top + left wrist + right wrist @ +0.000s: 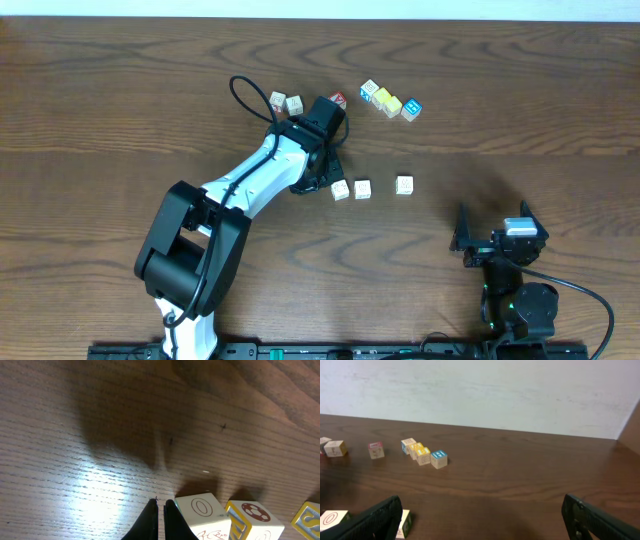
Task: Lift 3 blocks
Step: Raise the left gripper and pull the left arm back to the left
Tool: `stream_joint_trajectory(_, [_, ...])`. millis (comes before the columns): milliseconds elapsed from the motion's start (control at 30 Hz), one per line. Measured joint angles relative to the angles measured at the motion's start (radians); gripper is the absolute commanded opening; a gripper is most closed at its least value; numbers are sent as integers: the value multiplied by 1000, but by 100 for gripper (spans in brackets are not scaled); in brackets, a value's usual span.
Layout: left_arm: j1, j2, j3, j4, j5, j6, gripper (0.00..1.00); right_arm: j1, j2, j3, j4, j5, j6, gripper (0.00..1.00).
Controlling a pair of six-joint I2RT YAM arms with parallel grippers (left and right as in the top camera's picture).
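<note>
left gripper (160, 508): black tips pressed together | right gripper (480, 511): spread wide | blocks (362, 188): small pale cubes | table (100, 100): brown streaky wood

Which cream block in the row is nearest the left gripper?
The leftmost block, beside the shut left gripper; the middle block and rightmost block lie farther away.

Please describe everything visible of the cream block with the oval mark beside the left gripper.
The cream block is a small cube, seemingly wood, with a thin oval outline on top and faint reddish marks on one side. It sits flat on the wooden table, at the end of a row of three, a ball-marked block close beside it. The left gripper is shut next to it, not around it; whether they touch is unclear.
</note>
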State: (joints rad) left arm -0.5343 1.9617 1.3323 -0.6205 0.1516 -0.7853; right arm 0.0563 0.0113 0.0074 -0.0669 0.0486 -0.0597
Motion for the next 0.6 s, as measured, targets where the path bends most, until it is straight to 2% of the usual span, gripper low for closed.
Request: stream_joint_trajectory(600, [-47, 38, 0, 18, 7, -3, 7, 0, 0, 0, 0, 0, 0, 99])
